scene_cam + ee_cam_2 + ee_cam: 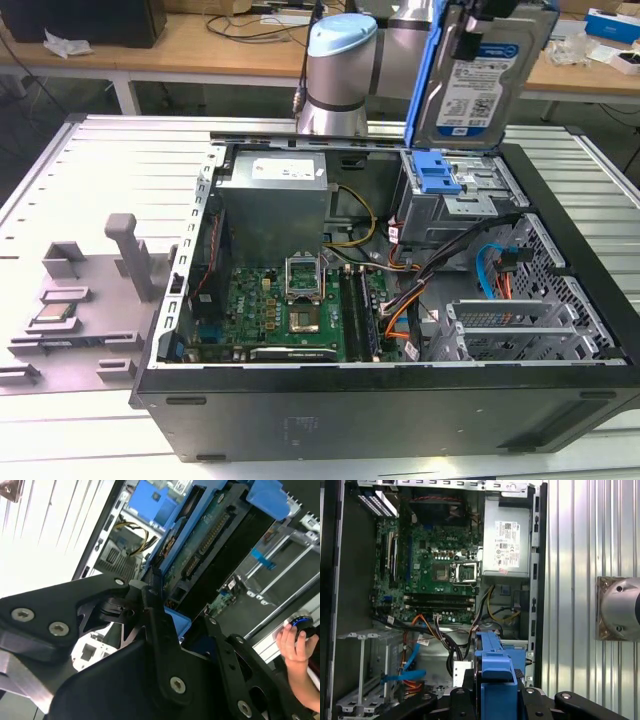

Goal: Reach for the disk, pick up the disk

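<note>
The disk (pixel 472 82) hangs in the air, tilted nearly upright, above the drive cage (pixel 462 200) at the back right of the open computer case. Its white-and-blue label faces the exterior camera and its blue side bracket runs along the exterior view's left. My gripper (pixel 497 12) is shut on its upper end. In the second wrist view the disk (pixel 200 545) appears edge-on, circuit board showing, between the black fingers of the gripper (pixel 180 612). In the first wrist view the disk's blue bracket (pixel 495 672) sits inside the gripper (pixel 495 690).
Below lie the motherboard (pixel 285 305), the power supply (pixel 275 205), cables (pixel 420 290) and a ridged blue latch (pixel 438 172) on the cage. A grey fixture (pixel 85 310) with a processor chip stands at the exterior view's left. A person's hand (pixel 296 641) rests on a knob.
</note>
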Action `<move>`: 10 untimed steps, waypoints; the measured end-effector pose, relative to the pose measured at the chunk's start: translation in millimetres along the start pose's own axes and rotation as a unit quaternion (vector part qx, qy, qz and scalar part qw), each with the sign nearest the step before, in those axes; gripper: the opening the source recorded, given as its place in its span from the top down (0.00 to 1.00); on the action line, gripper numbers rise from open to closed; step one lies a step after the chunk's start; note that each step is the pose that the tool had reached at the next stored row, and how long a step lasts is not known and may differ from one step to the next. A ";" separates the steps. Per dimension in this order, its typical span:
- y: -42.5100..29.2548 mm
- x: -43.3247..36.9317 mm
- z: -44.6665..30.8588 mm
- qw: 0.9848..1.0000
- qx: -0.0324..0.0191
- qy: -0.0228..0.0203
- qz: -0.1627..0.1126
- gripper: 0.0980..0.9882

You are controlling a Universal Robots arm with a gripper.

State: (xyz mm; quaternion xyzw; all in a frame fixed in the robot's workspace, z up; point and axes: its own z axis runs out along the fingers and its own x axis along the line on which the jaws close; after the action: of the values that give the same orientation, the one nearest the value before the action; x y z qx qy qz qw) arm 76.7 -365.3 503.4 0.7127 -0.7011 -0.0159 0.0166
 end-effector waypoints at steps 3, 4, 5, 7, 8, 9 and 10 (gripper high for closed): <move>-11.1 0.2 -0.5 1.000 0.000 0.000 0.000 0.70; -14.7 0.2 -0.7 1.000 0.000 0.000 0.000 0.70; -17.4 0.3 -0.8 1.000 0.000 0.000 0.000 0.70; -23.7 0.4 -1.1 1.000 0.000 0.000 0.000 0.70; -25.2 0.4 -1.2 1.000 0.000 0.000 0.000 0.70; -25.7 0.4 -1.1 1.000 0.000 0.000 0.000 0.70; -25.7 0.4 -1.1 1.000 0.000 0.000 0.000 0.70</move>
State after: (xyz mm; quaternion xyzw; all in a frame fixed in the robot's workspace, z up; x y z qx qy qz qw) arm 102.4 -365.2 503.4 0.7126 -0.7011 -0.0160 0.0167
